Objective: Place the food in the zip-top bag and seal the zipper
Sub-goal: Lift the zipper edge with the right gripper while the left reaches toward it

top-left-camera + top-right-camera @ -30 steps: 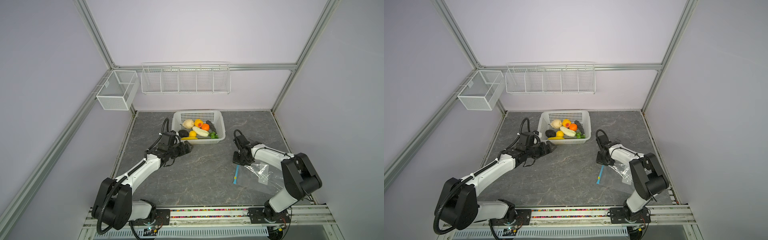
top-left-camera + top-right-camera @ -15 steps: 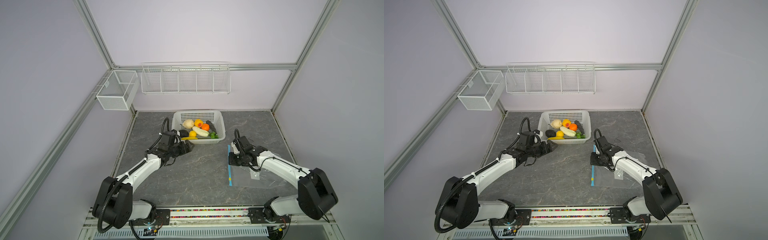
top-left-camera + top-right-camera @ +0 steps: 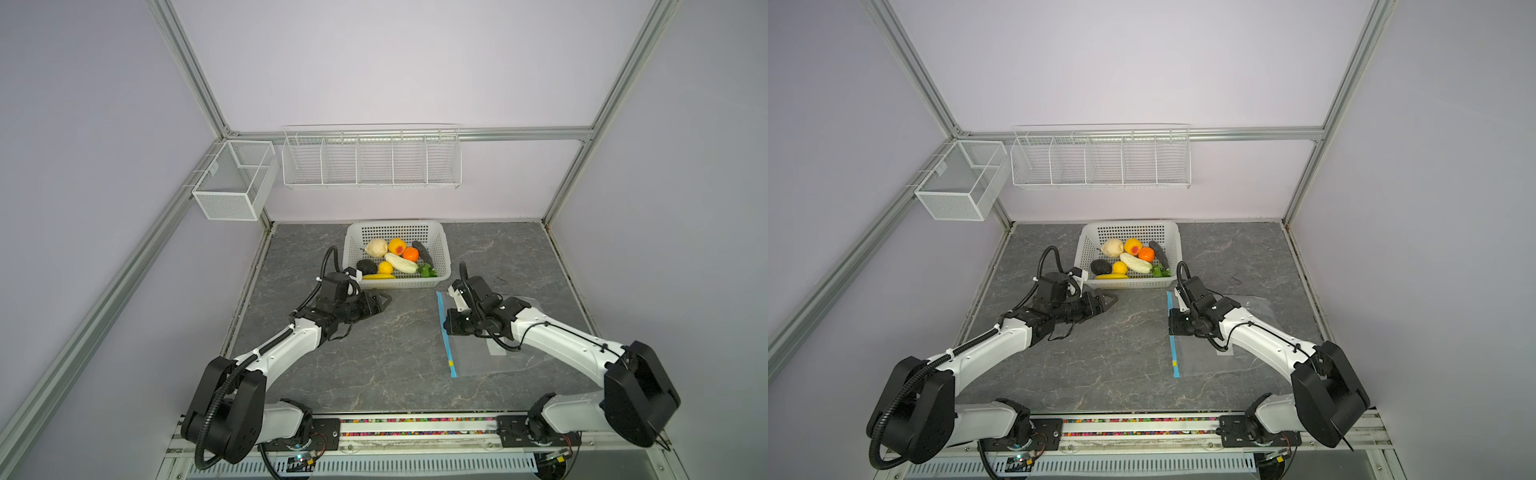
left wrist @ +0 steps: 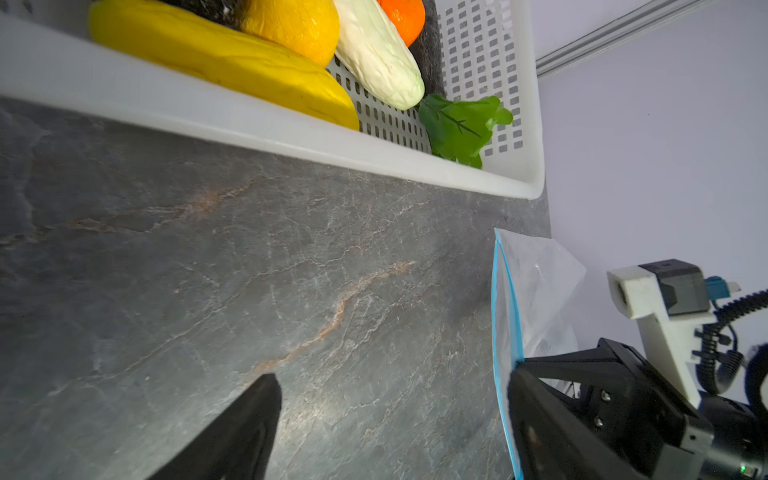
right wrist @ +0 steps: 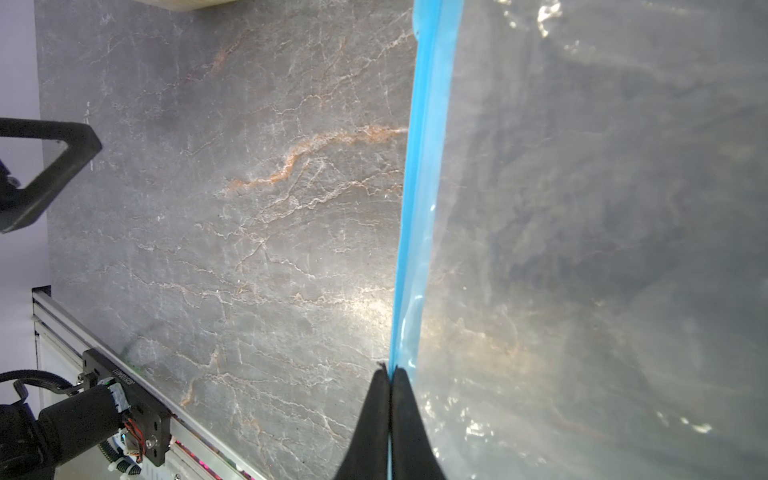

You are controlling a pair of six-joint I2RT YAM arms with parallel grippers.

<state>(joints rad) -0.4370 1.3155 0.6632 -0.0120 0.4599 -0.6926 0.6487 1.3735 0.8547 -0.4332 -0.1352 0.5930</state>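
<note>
Left rail: white fine-mesh box (image 3: 232,187), rectangular, hung from the aluminium frame. On the back wall beside it is a long white wire rack (image 3: 370,160), divided into bays

Desk (image 3: 374,365): grey stone-look slab, matte, with pale and rust-coloured veins

Left tool (image 3: 384,300): black, with wedge-shaped fingers. It sits low over the desk just in front of the basket's near left corner, pointing right. Its jaws stand apart with nothing between them. The left wrist view shows one finger (image 4: 249,428) off to the side over bare desk

Basket (image 3: 395,232): white perforated plastic, rectangular with a rounded rim, at back centre of the desk. All the food (image 3: 400,262) lies in it:
- black pebbled avocado shape (image 3: 366,266)
- beige round piece (image 3: 376,247)
- yellow banana (image 3: 378,276) along the near wall
- yellow lemon (image 3: 385,267)
- yellow-orange peach-like ball (image 3: 397,246)
- white knobbly gourd across the middle
- smooth orange (image 3: 410,254)
- dark purple long piece (image 3: 423,252) by the right wall
- leafy green sprig (image 3: 427,271) in the near right corner

Right tool (image 3: 444,328): jaws together, clamped on the zipper (image 3: 448,353) roughly midway along it. The right wrist view shows the fingertips (image 5: 374,407) pinching the light-blue strip edge-on

Zip-top bag (image 3: 498,353): clear, thin, crinkly film with glints, on the desk right of centre, mouth toward the left. The zipper runs from just beside the basket's near right corner toward the front edge. A small yellow slider (image 3: 451,363) sits near its front end
</note>
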